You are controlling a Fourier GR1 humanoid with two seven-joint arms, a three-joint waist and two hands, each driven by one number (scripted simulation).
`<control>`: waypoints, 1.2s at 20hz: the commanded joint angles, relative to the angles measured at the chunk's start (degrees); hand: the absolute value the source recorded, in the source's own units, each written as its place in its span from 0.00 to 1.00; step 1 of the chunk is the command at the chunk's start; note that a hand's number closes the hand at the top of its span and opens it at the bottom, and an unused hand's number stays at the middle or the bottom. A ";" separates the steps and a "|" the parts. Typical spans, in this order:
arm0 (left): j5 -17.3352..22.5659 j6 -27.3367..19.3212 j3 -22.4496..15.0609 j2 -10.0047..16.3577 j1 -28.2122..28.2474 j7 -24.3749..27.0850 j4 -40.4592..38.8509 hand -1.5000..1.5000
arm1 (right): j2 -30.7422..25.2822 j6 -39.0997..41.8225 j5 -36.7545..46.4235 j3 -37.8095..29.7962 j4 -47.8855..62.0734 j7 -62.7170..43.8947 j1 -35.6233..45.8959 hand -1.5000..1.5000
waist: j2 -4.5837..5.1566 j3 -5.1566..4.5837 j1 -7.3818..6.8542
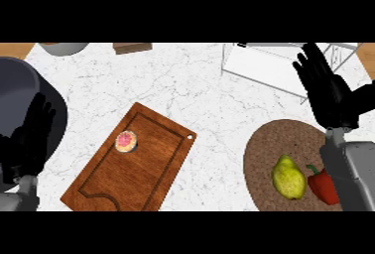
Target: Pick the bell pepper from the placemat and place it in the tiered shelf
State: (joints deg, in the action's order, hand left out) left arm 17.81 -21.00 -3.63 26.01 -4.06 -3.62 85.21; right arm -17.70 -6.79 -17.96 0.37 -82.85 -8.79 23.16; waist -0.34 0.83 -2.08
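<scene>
Reach step, nothing picked yet: the right hand [326,84] hovered, fingers spread, between the placemat [271,144] and the tiered shelf [256,64], while the bell pepper [321,187] lay on the placemat beside the forearm, so next that hand had to drop back and curl round it

The tiered shelf [264,67] stands just behind and left of the right hand [326,87], and the placemat [267,149] lies before it. On the mat, by that hand's wrist, the bell pepper [319,186] lies just right of a pear [288,177]. Well to the left, a cutting board [139,171] carries a small round item [127,141]. The left hand [29,141] rests to the left of the board.
</scene>
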 commanded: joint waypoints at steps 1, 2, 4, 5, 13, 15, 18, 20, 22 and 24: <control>-0.74 1.77 1.51 1.55 0.22 -1.70 0.50 0.50 | 3.09 -2.00 5.06 4.59 -2.52 0.70 0.26 1.00 | 0.28 -0.83 1.78; -1.82 1.21 -0.30 0.59 4.58 -0.71 3.01 0.50 | 0.63 -0.04 4.79 2.61 -3.33 3.49 -2.24 1.00 | 0.22 -0.82 1.73; -0.54 6.17 -0.21 3.68 4.15 -0.59 -0.59 0.50 | -0.67 -1.20 11.20 7.93 -9.56 5.43 -6.09 1.00 | 0.07 -0.89 2.60; -0.06 7.32 0.58 4.91 3.10 -1.52 -1.55 0.50 | 0.12 -2.23 14.19 9.54 -8.90 8.34 -6.30 1.00 | 0.24 -0.87 2.43; 2.61 11.86 -0.47 4.58 7.80 -2.09 0.80 0.50 | 1.04 -28.27 39.09 12.82 -11.90 8.65 -26.15 0.00 | -0.01 -0.86 3.24; 0.82 11.52 -1.24 2.38 7.47 1.51 -3.22 0.50 | 2.37 -28.76 44.13 19.23 -18.63 2.97 -30.97 0.00 | 0.00 -0.98 3.55; 2.00 13.58 1.41 4.60 8.31 1.73 -3.29 0.50 | -0.27 -31.48 55.41 19.73 -22.28 -5.34 -34.28 0.00 | 0.01 -1.03 3.18; 0.36 12.63 -0.59 3.46 8.86 1.84 -2.93 0.50 | -2.31 -30.23 62.88 19.15 -24.60 -12.19 -36.21 0.00 | -0.12 -1.16 3.75; 1.55 12.89 0.54 4.47 8.19 -0.03 -1.73 0.50 | -5.32 -25.33 68.26 17.16 -25.94 -18.56 -37.17 0.00 | -0.15 -1.24 3.77; 0.87 12.59 -0.31 2.55 7.99 1.73 -3.73 0.50 | -5.43 -20.14 74.24 17.95 -27.90 -25.07 -37.57 0.00 | 0.09 -1.34 3.76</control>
State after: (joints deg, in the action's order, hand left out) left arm 18.71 -8.77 -3.77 29.45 3.99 -2.61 82.56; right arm -20.96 -32.18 45.85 18.28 -106.94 -23.61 -11.77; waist -0.38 -0.38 1.59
